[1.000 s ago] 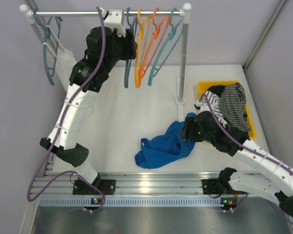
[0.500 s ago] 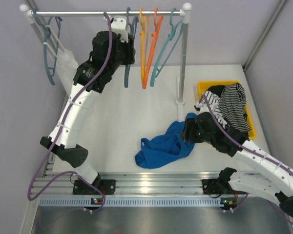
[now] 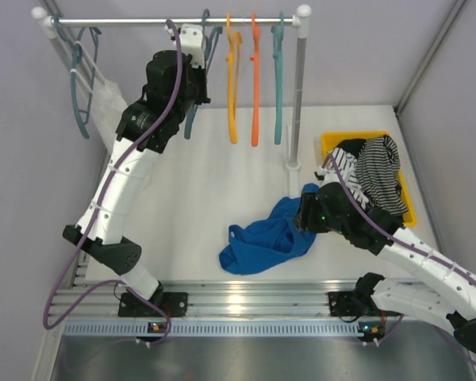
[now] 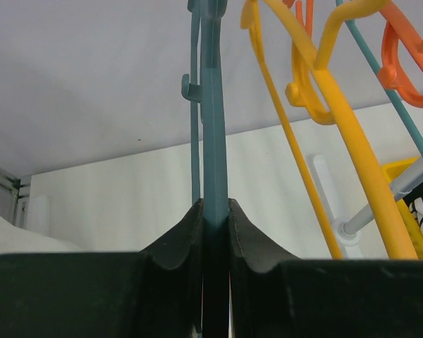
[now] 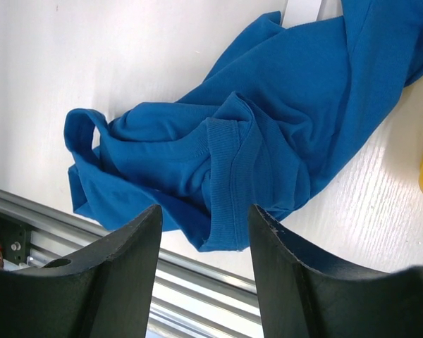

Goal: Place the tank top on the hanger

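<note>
The royal-blue tank top (image 3: 262,242) lies crumpled on the white table near the front edge. My right gripper (image 3: 305,211) hovers just over its right part, open, with a ribbed hem of the tank top (image 5: 268,141) showing between and beyond the fingers of that gripper (image 5: 204,211). Up at the rail, my left gripper (image 3: 195,83) is shut on the slate-teal hanger (image 3: 191,123). The left wrist view shows both jaws of this gripper (image 4: 215,205) pressed against the hanger's flat bar (image 4: 213,141). Its hook is still on the rail.
On the rail hang a yellow-orange hanger (image 3: 232,87), an orange hanger (image 3: 255,87) and another teal one (image 3: 278,79); more teal hangers (image 3: 79,79) and a white garment (image 3: 103,99) are at the left. The rack post (image 3: 296,103) stands mid-table. A yellow bin (image 3: 333,141) holds striped garments (image 3: 377,171).
My left gripper closed on the teal hanger. The other hangers swung back to hang straight. The right arm and the tank top stayed put.
</note>
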Available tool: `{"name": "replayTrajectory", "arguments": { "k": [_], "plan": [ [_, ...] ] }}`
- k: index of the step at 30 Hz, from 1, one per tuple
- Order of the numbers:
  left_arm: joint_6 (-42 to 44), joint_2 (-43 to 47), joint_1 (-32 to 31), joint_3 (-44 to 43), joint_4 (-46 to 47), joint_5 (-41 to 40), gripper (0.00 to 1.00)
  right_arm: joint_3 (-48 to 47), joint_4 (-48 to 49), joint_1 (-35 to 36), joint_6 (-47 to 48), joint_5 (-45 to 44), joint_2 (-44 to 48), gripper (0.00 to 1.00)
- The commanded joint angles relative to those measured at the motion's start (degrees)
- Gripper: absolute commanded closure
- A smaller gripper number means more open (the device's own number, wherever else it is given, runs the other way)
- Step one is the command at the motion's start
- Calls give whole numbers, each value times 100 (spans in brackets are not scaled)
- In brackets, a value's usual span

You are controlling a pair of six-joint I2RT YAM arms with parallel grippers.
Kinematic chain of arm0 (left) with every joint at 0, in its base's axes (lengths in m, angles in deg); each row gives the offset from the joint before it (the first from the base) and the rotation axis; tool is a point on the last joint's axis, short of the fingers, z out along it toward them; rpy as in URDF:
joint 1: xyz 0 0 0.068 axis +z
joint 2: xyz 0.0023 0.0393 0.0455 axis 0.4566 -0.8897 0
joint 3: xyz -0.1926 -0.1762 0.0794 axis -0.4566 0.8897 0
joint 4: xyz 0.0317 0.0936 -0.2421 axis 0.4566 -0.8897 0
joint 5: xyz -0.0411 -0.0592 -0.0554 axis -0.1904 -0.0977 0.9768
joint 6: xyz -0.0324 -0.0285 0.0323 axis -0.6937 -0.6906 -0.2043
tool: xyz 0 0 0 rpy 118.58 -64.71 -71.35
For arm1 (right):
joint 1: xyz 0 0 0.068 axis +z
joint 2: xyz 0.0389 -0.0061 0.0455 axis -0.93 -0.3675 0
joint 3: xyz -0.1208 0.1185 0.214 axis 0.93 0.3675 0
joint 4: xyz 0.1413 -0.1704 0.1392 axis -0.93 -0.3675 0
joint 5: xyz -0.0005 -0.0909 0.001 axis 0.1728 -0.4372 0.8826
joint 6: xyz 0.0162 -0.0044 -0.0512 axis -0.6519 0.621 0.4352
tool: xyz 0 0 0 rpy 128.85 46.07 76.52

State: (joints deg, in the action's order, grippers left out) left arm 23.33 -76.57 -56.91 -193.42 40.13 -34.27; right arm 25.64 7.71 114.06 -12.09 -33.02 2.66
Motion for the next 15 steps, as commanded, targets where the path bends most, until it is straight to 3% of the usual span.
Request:
{"name": "replayTrajectory", "arguments": {
  "k": [1, 15],
  "plan": [
    [197, 283, 12, -71, 579, -282, 100, 0, 112, 8, -3, 9, 9, 48],
    [241, 906, 12, 675, 1203, -485, 100, 17, 164, 8, 40, 26, -44, 49]
  ]
}}
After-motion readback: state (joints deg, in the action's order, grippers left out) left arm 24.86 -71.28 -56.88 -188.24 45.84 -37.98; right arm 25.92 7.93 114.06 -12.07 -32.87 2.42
